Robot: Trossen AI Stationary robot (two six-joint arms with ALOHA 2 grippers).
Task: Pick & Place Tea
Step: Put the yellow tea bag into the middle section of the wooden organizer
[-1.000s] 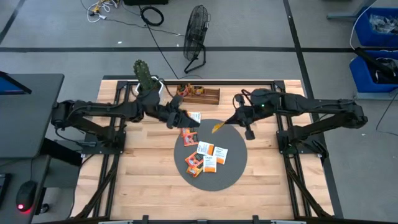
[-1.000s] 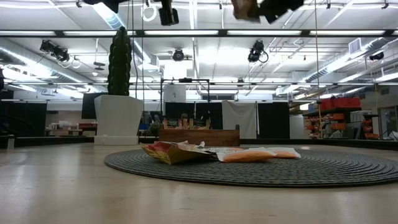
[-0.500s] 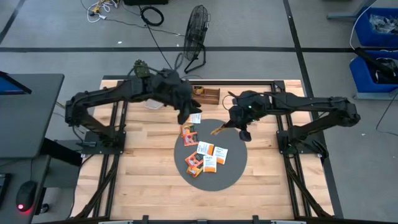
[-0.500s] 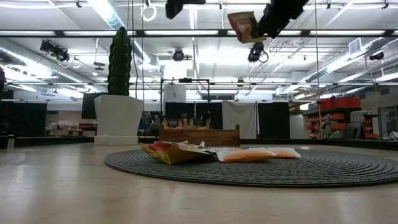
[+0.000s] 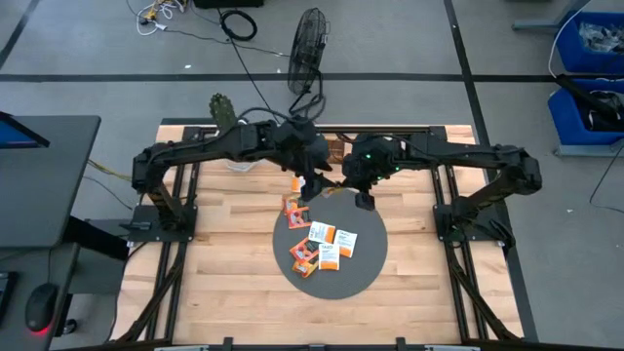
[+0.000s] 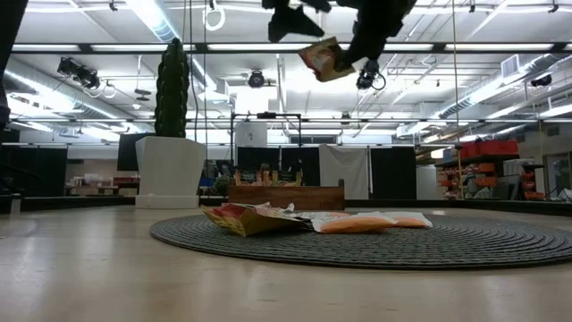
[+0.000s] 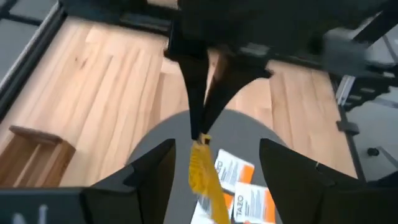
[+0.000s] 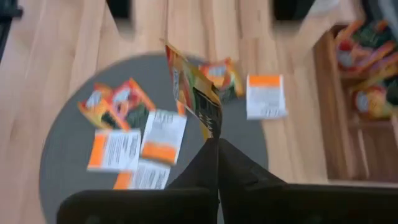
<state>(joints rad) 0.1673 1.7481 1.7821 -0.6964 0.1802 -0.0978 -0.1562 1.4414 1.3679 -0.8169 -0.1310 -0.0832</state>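
Orange sachet point(image 5: 329, 187) pinched in the closed right gripper point(image 5: 336, 185), held in the air over the far edge of the grey disc point(image 5: 363, 278), seen from above. Left gripper point(image 5: 310, 183) just beside it, fingers spread apart, not yet gripping it. Other sachets point(image 5: 324, 245) lying scattered on the disc; wooden tray point(image 5: 331, 149) at the table's far side, mostly hidden by the arms.

Low view: same sachet point(image 6: 322, 59) hanging high above the mat, clamped by the right gripper point(image 6: 344, 63), the left gripper point(image 6: 290, 22) close by. Flat sachets point(image 6: 357, 221) resting on the disc point(image 6: 447, 241), tray point(image 6: 286, 196) behind.

Left wrist view: own dark fingers point(image 7: 146, 171) wide apart, the right gripper's closed tips point(image 7: 202, 134) holding the orange sachet point(image 7: 205, 177) between them, above white-and-orange sachets point(image 7: 239, 186).

Right wrist view: fingertips point(image 8: 214, 152) pressed together on the sachet's point(image 8: 196, 90) lower corner, packet standing upright over the disc point(image 8: 62, 162); tray point(image 8: 336, 106) holding more sachets off to one side.
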